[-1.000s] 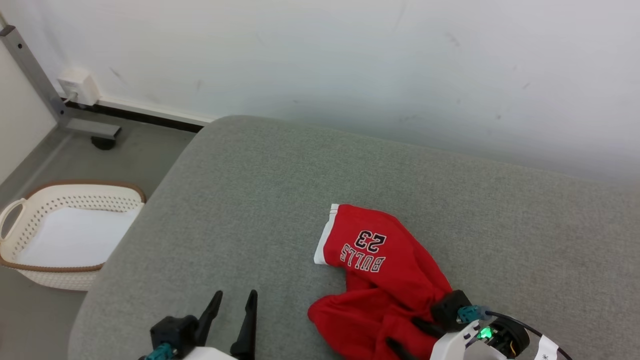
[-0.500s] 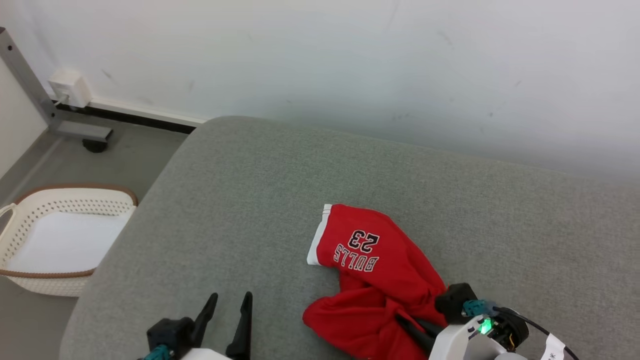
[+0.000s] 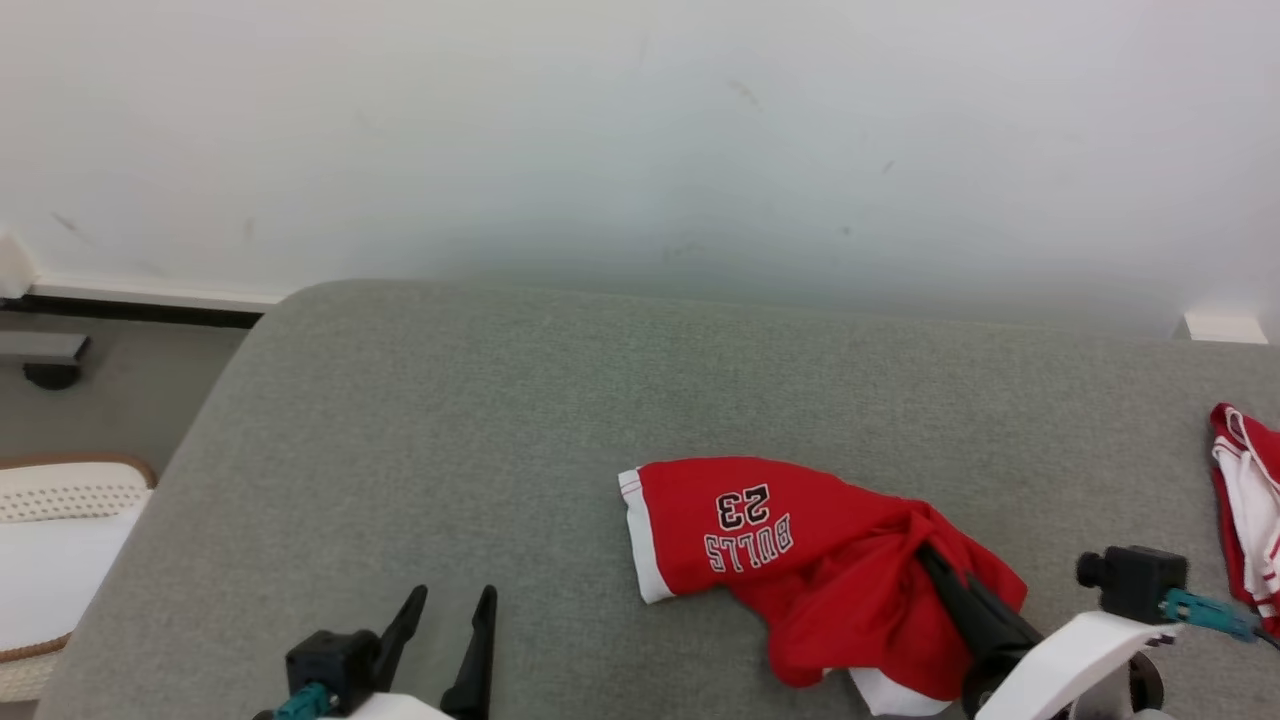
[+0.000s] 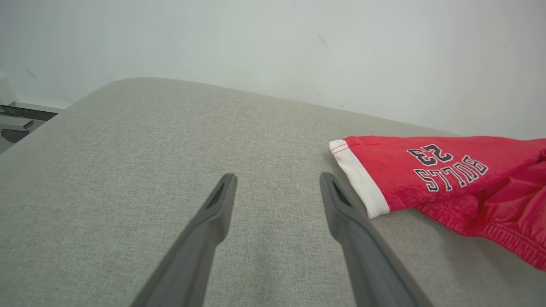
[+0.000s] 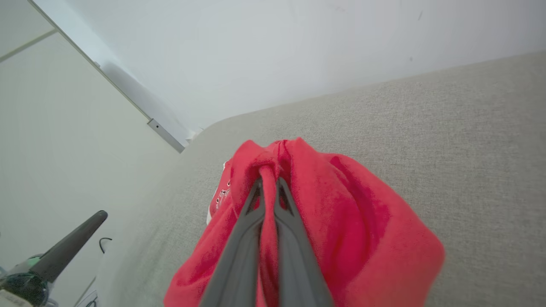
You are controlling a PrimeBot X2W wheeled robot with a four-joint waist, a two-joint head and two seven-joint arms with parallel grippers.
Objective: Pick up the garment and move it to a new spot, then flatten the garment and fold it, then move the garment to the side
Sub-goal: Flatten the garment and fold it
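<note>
Grey padded surface [image 3: 450,420]: a wide bare stretch runs left and toward the wall. I judge that the best new spot, with room to spread the cloth flat.
Garment [image 3: 800,540]: red shorts with a white hem and "BULLS 23" print, crumpled on the near right part of the surface. One leg reaches leftward and the bunched part is gathered at the grip.
Second cloth [image 3: 1240,500]: a red-and-white bundle at the far right edge, well apart. Carrying the shorts leftward should stop the two tangling.
Right end effector [image 5: 268,183]: its fingers are pressed together on a ridge of red fabric, with cloth draped down both sides. Lift until the trailing leg clears the surface, then travel slowly, because a thin pinch may slip.
Left end effector [image 4: 277,183]: its fingers are spread and hold nothing, over bare surface just beside the white hem. It is well placed to take that hem when flattening starts.
</note>
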